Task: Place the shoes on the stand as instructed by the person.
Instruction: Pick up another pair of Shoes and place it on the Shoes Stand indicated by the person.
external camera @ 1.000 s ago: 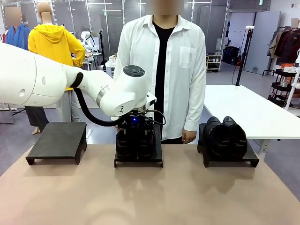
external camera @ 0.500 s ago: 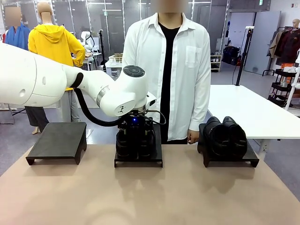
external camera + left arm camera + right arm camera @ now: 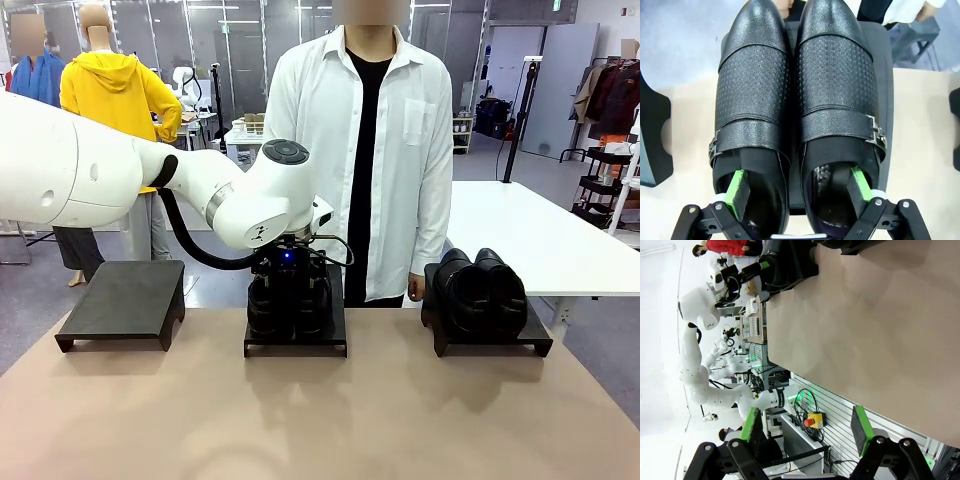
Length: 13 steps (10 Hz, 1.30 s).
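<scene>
The ankle-high buckle shoes (image 3: pixel 288 305) stand as a pair on the middle stand (image 3: pixel 296 346), toes toward the person (image 3: pixel 370 150). My left gripper (image 3: pixel 288 285) hangs right over them. In the left wrist view the left gripper (image 3: pixel 797 179) is open, with one green pad down in the opening of each shoe (image 3: pixel 752 85). They grip nothing. The lower-cut shoes (image 3: pixel 482 290) rest on the right stand (image 3: pixel 495 345), beside the person's lowered hand (image 3: pixel 415 290). My right gripper (image 3: pixel 806 422) is open, nothing between its fingers, hanging off the table's (image 3: pixel 865 330) near side.
A third black stand (image 3: pixel 125 300) sits bare at the table's left. The brown tabletop (image 3: pixel 320 420) in front of the stands is free. A white table (image 3: pixel 530 235) stands behind at the right.
The person has shifted a little to the picture's right, the lowered hand moving toward the right stand. Neither arm nor the shoes have moved.
</scene>
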Motion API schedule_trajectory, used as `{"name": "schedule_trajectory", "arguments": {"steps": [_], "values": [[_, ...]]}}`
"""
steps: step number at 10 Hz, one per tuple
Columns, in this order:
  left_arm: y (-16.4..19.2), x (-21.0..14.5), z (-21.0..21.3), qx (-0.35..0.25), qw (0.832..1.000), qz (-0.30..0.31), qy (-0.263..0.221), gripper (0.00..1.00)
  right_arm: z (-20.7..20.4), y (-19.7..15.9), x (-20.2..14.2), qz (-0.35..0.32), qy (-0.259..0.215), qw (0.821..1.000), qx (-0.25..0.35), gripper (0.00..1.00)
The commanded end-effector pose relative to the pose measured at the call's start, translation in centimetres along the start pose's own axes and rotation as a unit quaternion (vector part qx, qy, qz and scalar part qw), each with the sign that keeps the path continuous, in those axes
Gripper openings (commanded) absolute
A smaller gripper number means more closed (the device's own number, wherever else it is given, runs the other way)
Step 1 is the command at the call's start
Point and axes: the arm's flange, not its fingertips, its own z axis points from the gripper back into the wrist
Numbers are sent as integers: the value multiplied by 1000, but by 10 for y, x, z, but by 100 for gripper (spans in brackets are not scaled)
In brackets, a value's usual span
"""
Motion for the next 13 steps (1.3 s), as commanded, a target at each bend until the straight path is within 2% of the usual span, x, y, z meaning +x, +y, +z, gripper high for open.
{"name": "schedule_trajectory", "arguments": {"steps": [1,2,3,6,9,11,13], "values": [[0,0,0,0,1000,0,0,100,0,0,-2,4,3,1000,-7,91],[0,9,24,1,999,-51,1,100,0,0,-2,4,3,1000,-7,91],[3,10,48,-10,997,-74,13,100,0,0,-2,4,3,1000,-7,91],[50,-20,116,-63,995,-71,18,100,0,0,-2,4,3,1000,-7,91],[149,-73,157,-194,980,-41,12,100,0,0,-2,4,3,1000,-7,91],[212,-115,183,-265,964,-20,-29,100,0,0,-2,4,3,1000,-7,91],[281,-154,202,-322,943,43,-73,100,0,0,-2,4,3,1000,-7,91]]}}
